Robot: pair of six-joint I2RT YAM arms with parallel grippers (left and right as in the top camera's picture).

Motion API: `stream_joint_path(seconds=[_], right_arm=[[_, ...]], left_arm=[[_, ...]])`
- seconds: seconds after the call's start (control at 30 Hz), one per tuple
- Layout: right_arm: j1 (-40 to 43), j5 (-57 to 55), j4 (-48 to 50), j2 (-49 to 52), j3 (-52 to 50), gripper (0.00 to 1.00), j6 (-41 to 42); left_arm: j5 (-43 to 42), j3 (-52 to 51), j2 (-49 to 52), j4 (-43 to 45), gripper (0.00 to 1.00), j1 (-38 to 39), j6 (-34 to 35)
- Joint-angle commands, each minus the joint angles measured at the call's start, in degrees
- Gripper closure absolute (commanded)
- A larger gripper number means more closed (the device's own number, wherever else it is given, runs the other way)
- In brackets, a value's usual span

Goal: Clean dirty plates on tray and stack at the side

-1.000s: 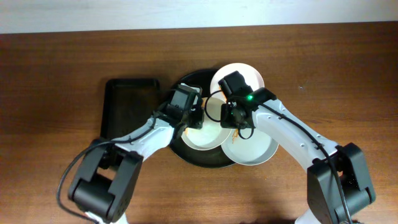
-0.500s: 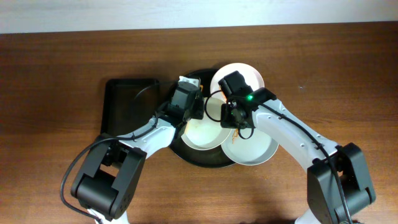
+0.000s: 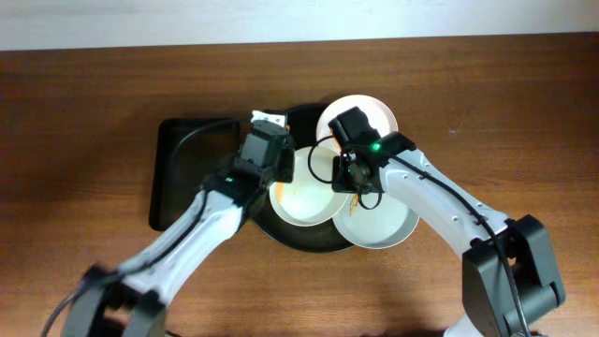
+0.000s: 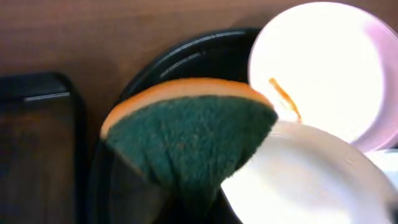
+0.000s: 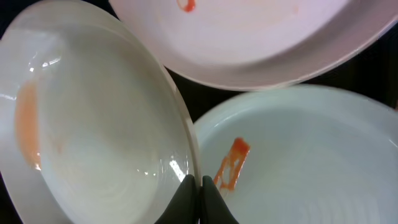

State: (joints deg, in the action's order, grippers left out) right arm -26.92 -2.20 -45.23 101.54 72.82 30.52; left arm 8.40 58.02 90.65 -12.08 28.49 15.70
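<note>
Your two arms match: white shells on the long links, black housings at the joints and bases, and a thin black cable looping beside each. On your right arm (image 3: 440,201) a green light (image 3: 374,147) glows just behind the right gripper (image 5: 199,190), whose tips are dark and tapered. Your left arm (image 3: 201,225) blurs toward its base.

Three overlapping plates (image 3: 384,229) crowd the round tray (image 3: 298,245)

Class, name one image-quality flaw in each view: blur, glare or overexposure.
Overhead: the left arm smears with motion blur toward its base. Left wrist: the sponge is soft, the far plate blown out white. Right wrist: small glare spots on the gripped plate.
</note>
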Motion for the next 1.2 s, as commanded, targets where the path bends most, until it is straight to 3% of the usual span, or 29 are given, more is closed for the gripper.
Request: stream_joint_path(seconds=[0.0,0.13,0.2,0.23,0.37,0.6,0.73,0.83,1.17], right_arm=[[-0.1,0.3,3.8,-0.3,0.1,0.96,-7.2],[1.2,6.9,7.8,-3.3,1.1,0.96,-8.4],[1.5,6.0,9.4,-5.0,1.1,0.96,-15.6],[1.5,5.5,9.7,-6.2,1.2,0.96,-19.4],[1.3,-5.2,10.4,-10.6,1.4,0.96,-22.2],[-3.3,-21.6,14.6,-13.6,1.4,0.96,-30.7],[-13.7,-43.7,20.6,-13.6,1.4,0.96,-38.1],[-19.4,-54.2,21.9,-13.5,1.4,0.96,-38.7],[-22.9,-58.5,22.6,-13.3,1.4,0.96,-38.7]], left_arm=[[-3.1,0.3,-7.3,-5.4,1.0,-0.3,0.8],[-3.1,0.3,-17.2,-11.3,1.0,-2.6,1.5],[-3.1,0.3,-21.6,-14.3,1.0,-4.2,1.6],[-3.1,0.3,-23.4,-15.6,1.0,-5.4,1.7],[-3.1,0.3,-27.2,-21.2,1.0,-11.6,1.9],[-12.0,0.3,-24.2,-29.0,1.0,-21.5,4.2],[-17.3,0.3,-19.3,-30.0,1.0,-24.9,4.0],[-20.9,0.3,-15.0,-30.0,1.0,-25.1,2.0],[-28.2,0.3,-10.7,-28.7,1.0,-25.1,0.5]])
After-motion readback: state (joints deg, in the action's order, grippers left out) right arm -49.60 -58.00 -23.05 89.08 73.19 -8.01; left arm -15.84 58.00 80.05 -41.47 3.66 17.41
